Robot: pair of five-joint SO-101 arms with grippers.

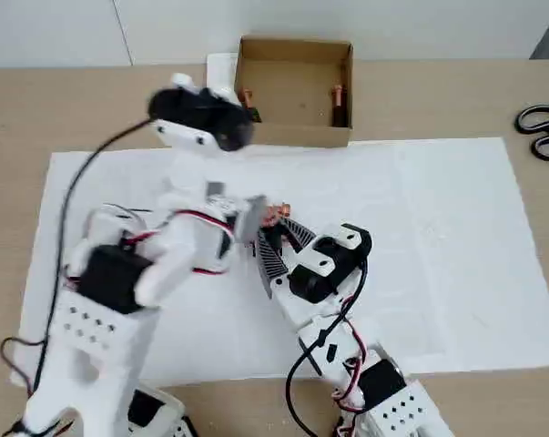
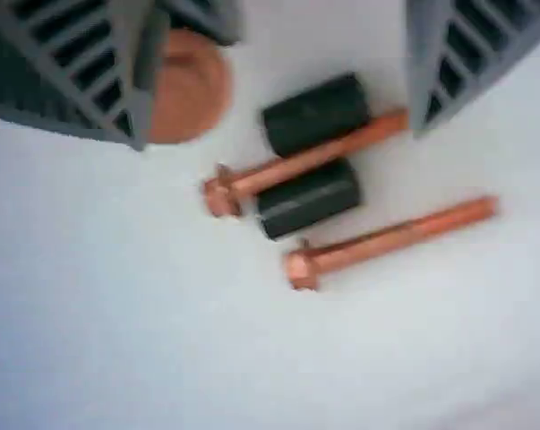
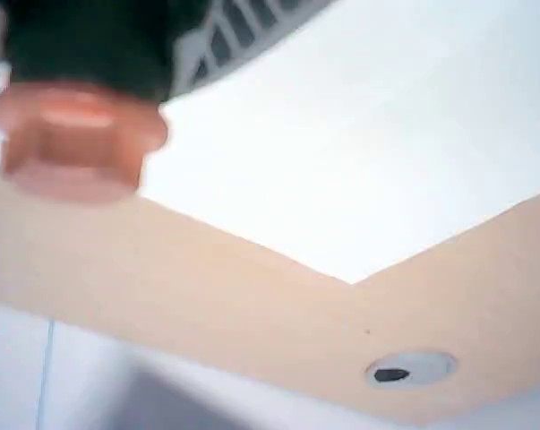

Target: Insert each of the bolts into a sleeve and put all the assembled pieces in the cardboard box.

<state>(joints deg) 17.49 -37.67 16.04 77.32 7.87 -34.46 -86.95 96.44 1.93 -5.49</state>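
Left gripper (image 2: 278, 125), jaws apart, hung over two loose bolts (image 2: 310, 157), their shafts spanning its gap; right gripper (image 1: 274, 229) clamped a sleeved bolt (image 3: 72, 134)

Bolt (image 2: 395, 237), copper-orange; sleeve (image 2: 316, 112), black; paper sheet (image 1: 456, 237), white; cardboard box (image 1: 297, 135), brown; table (image 1: 74, 100), tan; scissors (image 1: 543, 127), black; arms (image 1: 101, 337), white with black motors
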